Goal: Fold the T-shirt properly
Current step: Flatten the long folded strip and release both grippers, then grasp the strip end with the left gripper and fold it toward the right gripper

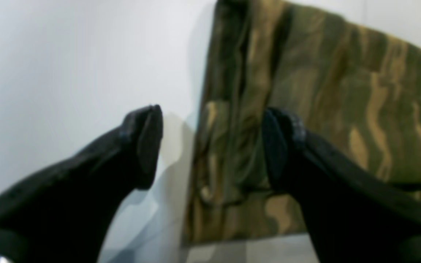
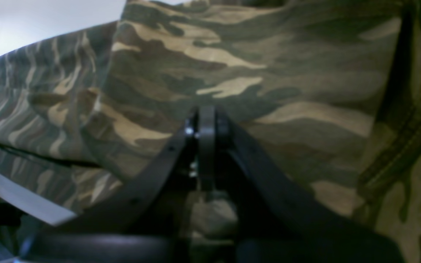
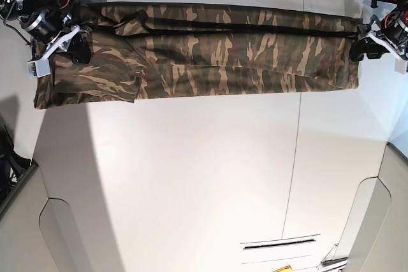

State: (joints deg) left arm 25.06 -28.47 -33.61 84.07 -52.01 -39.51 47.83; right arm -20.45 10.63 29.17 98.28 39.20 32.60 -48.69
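Base view shows the T-shirt [image 3: 210,55] lying as a long, narrow band across the far side of the white worktop [image 3: 191,176], its long axis running from 9 o'clock to 3 o'clock, with one arm at each end. At the 9 o'clock end the right claw [image 3: 78,52] sits on a wider flap of cloth that hangs lower than the rest of the band; its wrist view shows the two black fingers pressed together over the camouflage, but whether a pinch of fabric lies between them cannot be told, as the tips meet against the cloth. Moving toward the middle, the fabric looks soft and matte, a woven-looking cotton in green, brown and tan streaks, with long lengthwise creases where layers overlap. At the 3 o'clock end the left claw [image 3: 357,52] hovers just beside the short edge of the band; its wrist view shows the fingers spread wide apart, one over bare worktop, the other over the cloth, straddling a thick stacked edge with a stitched seam. The next fold likely turns on that edge: it lies between the open fingers, so the left arm is the nearer one to grasp it.
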